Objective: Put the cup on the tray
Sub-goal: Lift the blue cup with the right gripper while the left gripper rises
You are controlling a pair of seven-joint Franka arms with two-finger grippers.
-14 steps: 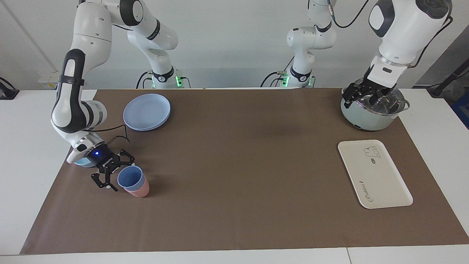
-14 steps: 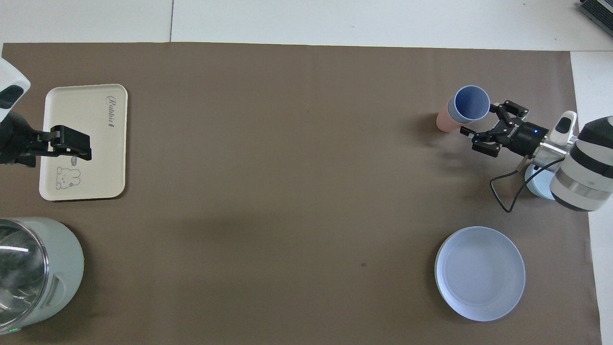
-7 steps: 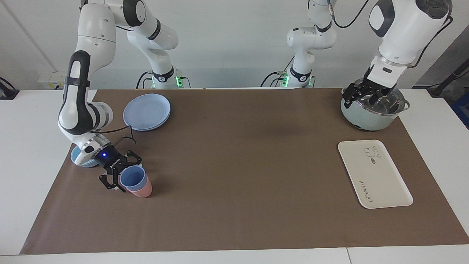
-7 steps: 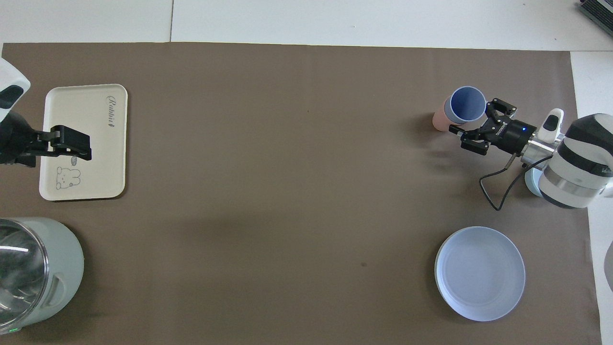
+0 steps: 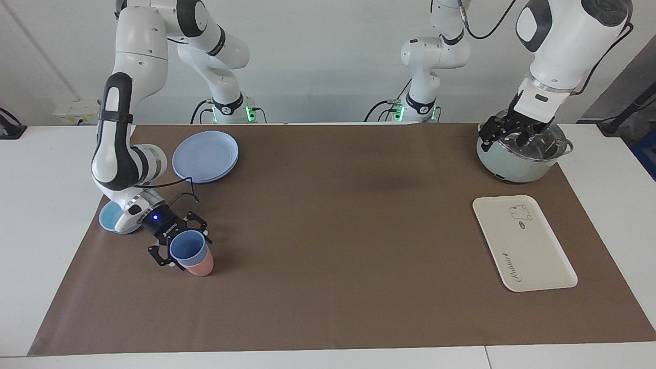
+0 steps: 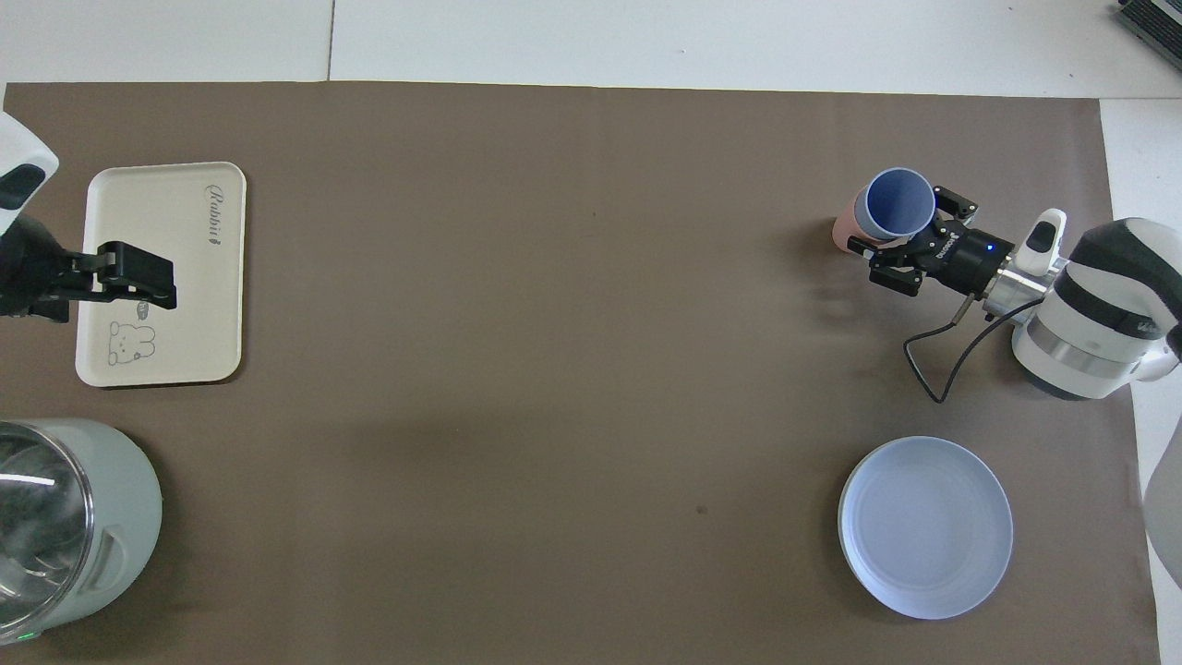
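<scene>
The periwinkle-blue cup (image 5: pixel 187 248) stands nested in a pink cup (image 5: pixel 200 267) at the right arm's end of the table; it also shows in the overhead view (image 6: pixel 894 205). My right gripper (image 5: pixel 182 244) is low and open, with one finger on each side of the blue cup, as the overhead view (image 6: pixel 910 224) also shows. The cream-white tray (image 5: pixel 528 251) lies bare at the left arm's end, also seen from overhead (image 6: pixel 185 305). My left gripper (image 5: pixel 506 134) waits raised in the air by the pot and tray.
A round blue plate (image 5: pixel 205 156) lies nearer to the robots than the cups. A low light-blue bowl (image 5: pixel 107 219) sits under the right arm's wrist. A pale green pot (image 5: pixel 515 166) with a glass lid stands nearer to the robots than the tray.
My right gripper has slid toward the stacked cups, and its fingers now stand on either side of the blue cup. The left arm has not moved.
</scene>
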